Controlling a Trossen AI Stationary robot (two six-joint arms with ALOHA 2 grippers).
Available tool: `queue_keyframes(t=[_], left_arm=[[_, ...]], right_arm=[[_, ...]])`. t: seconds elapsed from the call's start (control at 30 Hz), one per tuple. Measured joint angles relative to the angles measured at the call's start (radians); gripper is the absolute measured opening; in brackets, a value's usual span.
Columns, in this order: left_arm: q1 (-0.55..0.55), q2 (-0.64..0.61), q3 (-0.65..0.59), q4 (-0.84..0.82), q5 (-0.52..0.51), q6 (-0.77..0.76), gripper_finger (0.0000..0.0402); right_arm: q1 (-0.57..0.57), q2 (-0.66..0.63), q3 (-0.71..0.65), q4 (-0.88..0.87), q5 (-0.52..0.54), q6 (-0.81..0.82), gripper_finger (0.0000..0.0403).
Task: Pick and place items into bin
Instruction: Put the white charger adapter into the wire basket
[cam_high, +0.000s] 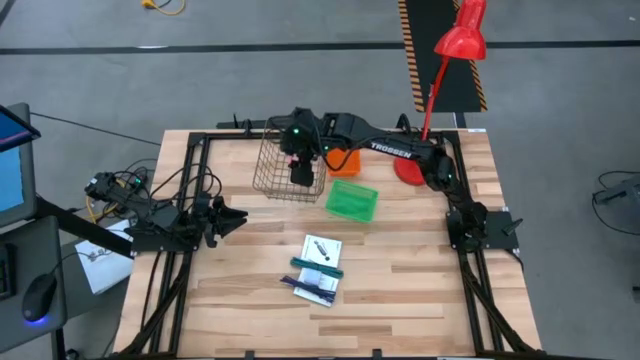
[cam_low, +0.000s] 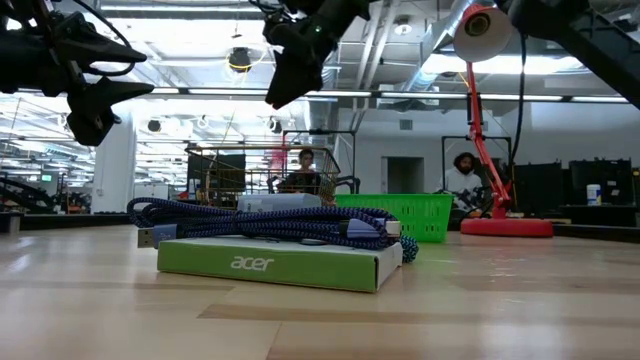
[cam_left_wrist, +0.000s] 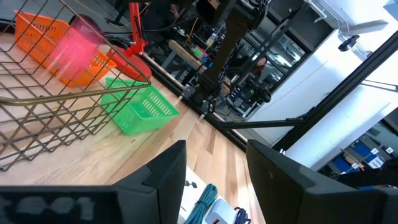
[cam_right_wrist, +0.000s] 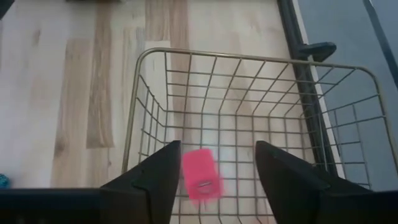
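Right gripper (cam_high: 300, 180) hangs over the wire bin (cam_high: 272, 170) near the table's far edge, fingers apart, so the pink cube (cam_right_wrist: 201, 182) drops inside. Left gripper (cam_high: 232, 222) waits open at the left edge.

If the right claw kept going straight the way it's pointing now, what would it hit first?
Probably the pink cube, which sits between the open right claw's fingers, just above the wire basket floor; depth is hard to judge.

A pink cube (cam_right_wrist: 201, 175) shows between my dark fingers (cam_right_wrist: 155, 177). The wire basket (cam_right_wrist: 249, 118) is brassy gold. Beside it sit green (cam_high: 352, 201) and orange (cam_high: 344, 160) bins.
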Motion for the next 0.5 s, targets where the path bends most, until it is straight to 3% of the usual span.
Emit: queue_keyframes(t=[0.2, 0.5], left_arm=[[0.0, 0.0, 0.0, 0.0, 0.0, 0.0, 0.0158], [0.0, 0.0, 0.0, 0.0, 0.003, 0.0, 0.0158]], right_arm=[[0.013, 0.0, 0.0, -0.005, 0.066, 0.002, 0.0228], [0.087, 0.0, 0.0, -0.142, 0.078, -0.02, 0.0209]])
